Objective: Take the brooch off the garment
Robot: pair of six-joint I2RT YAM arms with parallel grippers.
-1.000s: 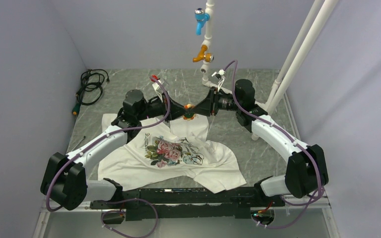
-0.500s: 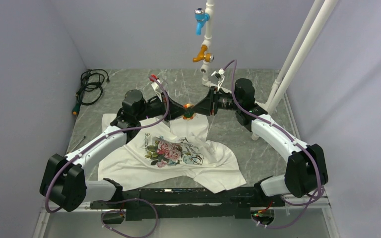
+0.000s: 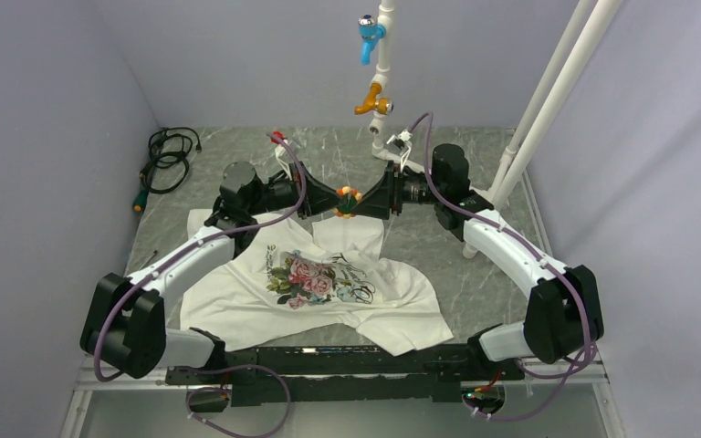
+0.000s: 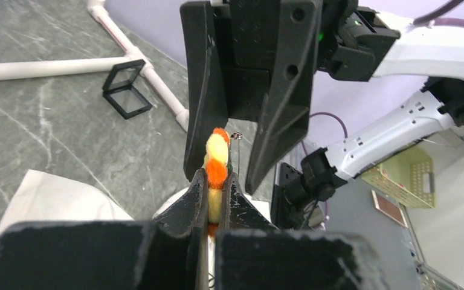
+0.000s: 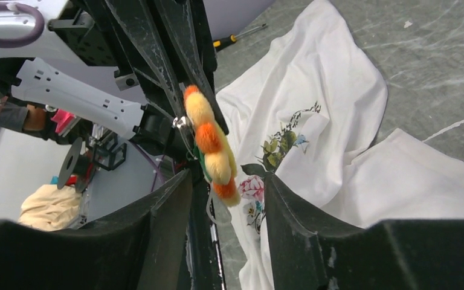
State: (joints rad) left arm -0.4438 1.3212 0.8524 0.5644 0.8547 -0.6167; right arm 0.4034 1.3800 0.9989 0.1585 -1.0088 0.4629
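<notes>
The left gripper (image 4: 217,184) is clamped on the brooch (image 4: 217,158), its two black fingers pressed together on the lower part of the fuzzy orange and pale yellow flower. The pin is held edge-on and raised in the air over the far part of the garment (image 3: 237,306). A small metal clasp is seen at the back of the flower in the right wrist view.

The right gripper (image 5: 226,181) is held facing the left one, tip to tip. Its jaws are set apart with the brooch between them, and a gap is seen on each side of the flower from the right wrist camera. Whether the near finger brushes the flower's edge in the left wrist view cannot be told.

The white T-shirt is spread, somewhat rumpled, on the grey-green marbled table (image 3: 484,274) between the two arms. Its print (image 3: 321,278) of pink roses and teal leaves faces up. Black script is set beside the roses, but it is too small to be read. No brand or label can be made out on the shirt or the arms.

A screwdriver (image 5: 234,38) with a yellow and black handle lies to the left of the shirt. A coiled black cable (image 3: 169,157) is seen at the far left corner of the table.
</notes>
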